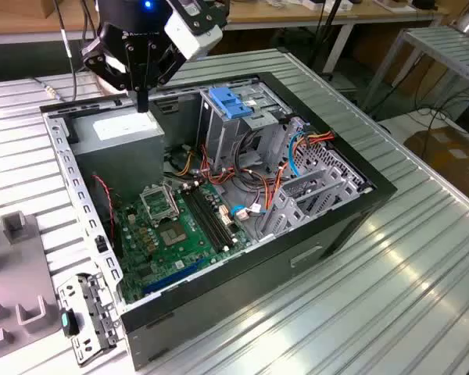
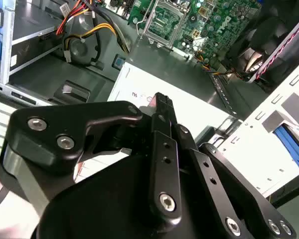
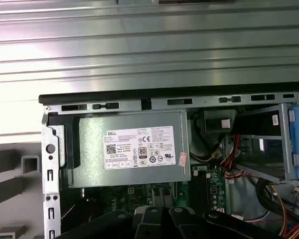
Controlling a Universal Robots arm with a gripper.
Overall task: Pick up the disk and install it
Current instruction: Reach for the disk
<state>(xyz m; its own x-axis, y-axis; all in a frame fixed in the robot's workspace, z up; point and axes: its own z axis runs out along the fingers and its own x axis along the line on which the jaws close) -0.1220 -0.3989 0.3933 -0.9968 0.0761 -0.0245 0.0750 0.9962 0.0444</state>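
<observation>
The disk is out of view. My gripper (image 1: 143, 109) hangs at the back left of the open computer case (image 1: 359, 183) in the exterior view. Its black fingers are pressed together into one narrow stem with nothing between them. The tip is just above the grey power-supply box (image 1: 125, 129) with the white sticker. In the second wrist view the gripper (image 2: 161, 97) points down at that box's white label (image 2: 189, 107). The first wrist view looks straight down on the power-supply box (image 3: 132, 149).
A metal drive cage (image 1: 246, 129) with a light-blue latch piece (image 1: 228, 101) stands at the back of the case. The green motherboard (image 1: 172, 226) and loose cables (image 1: 242, 176) cover the floor. A grey fixture (image 1: 16, 273) sits outside the case's left wall, with a blue strip (image 2: 289, 139) nearby.
</observation>
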